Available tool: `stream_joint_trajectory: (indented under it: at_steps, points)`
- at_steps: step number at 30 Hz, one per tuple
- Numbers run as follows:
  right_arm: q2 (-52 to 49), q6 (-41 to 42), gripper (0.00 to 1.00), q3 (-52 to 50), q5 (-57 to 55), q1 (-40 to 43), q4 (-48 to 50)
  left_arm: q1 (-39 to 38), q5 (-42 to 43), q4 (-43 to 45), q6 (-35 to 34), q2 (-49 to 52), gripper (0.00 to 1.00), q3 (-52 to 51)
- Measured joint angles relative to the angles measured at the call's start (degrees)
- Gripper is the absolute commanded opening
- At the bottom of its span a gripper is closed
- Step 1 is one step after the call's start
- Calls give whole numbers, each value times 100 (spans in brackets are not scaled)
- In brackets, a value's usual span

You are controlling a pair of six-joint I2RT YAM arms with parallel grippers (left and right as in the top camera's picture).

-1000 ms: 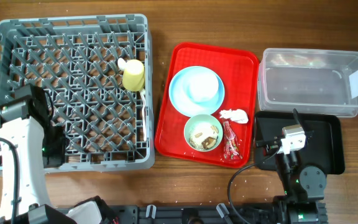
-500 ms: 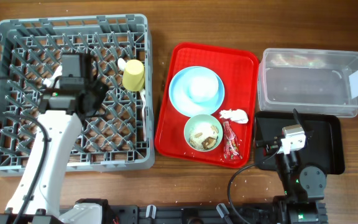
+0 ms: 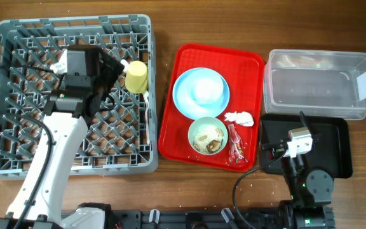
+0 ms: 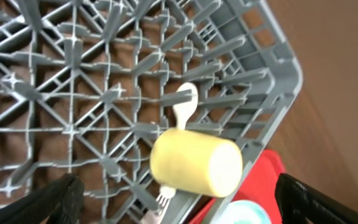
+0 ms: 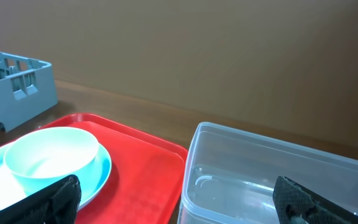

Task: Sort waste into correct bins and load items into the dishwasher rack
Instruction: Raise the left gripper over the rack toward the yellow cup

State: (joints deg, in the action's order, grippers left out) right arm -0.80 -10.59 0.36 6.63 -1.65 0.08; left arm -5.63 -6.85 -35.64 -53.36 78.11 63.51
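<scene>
Left wrist view shows our left gripper [image 4: 185,200] spread wide and empty above the cup [image 4: 195,163], standing upside down at 2 o'clock in the rack [image 4: 275,43]; right gripper [image 5: 182,202] gapes empty too. We should rise clear of the rack before swinging toward the tray [image 3: 175,137] at 3 o'clock

A robotics lab bench staged as a canteen clean-up station: a white robot arm [image 3: 46,159], a black robot arm [image 3: 307,181] and a loose cable [image 3: 236,188] at a wood-grain tabletop [image 3: 170,191]. It bears a grey dishwasher rack [image 3: 75,21] and a red serving tray [image 3: 246,70]; a bare brown wall [image 5: 197,50] stands behind.
</scene>
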Motion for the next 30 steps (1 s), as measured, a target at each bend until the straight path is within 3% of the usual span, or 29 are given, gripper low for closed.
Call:
stream_joint_trajectory:
  at_steps: [2, 3, 5, 8, 11, 14, 18, 22, 24, 26, 30]
  points:
    - [0, 0, 100, 0, -2, 0, 0, 0, 369, 50, 481, 0, 62, 0]
    - [0, 2, 100, 0, 0, 0, 2, 0, 525, 46, 586, 0, 52, 0]
    - [0, 0, 100, 0, -2, 0, 0, -37, 999, 160, 997, 0, 43, 0]
    - [0, 2, 100, 0, 0, 0, 7, -678, 1429, 81, 2693, 0, 38, 4]
    - [0, 2, 100, 0, 0, 0, 7, -1296, 1003, -472, 3602, 0, 31, 7]
    - [0, 2, 100, 0, 0, 0, 7, -1388, 831, -605, 3790, 0, 26, 4]
    - [0, 0, 100, 0, 0, 0, 7, -1397, 798, -610, 3829, 59, 29, 4]
    - [2, 2, 100, 0, 0, 0, 7, -1425, 798, 83, 3832, 920, 31, -72]
    - [2, 0, 100, 0, 0, 0, 9, -1425, 798, 273, 3832, 1340, 18, -76]
    - [2, 2, 100, 0, 0, 0, 9, -1425, 758, 289, 3851, 1561, 12, -79]
    - [2, 2, 100, 0, 0, 0, 9, -1438, 682, 127, 3799, 1596, 10, -76]
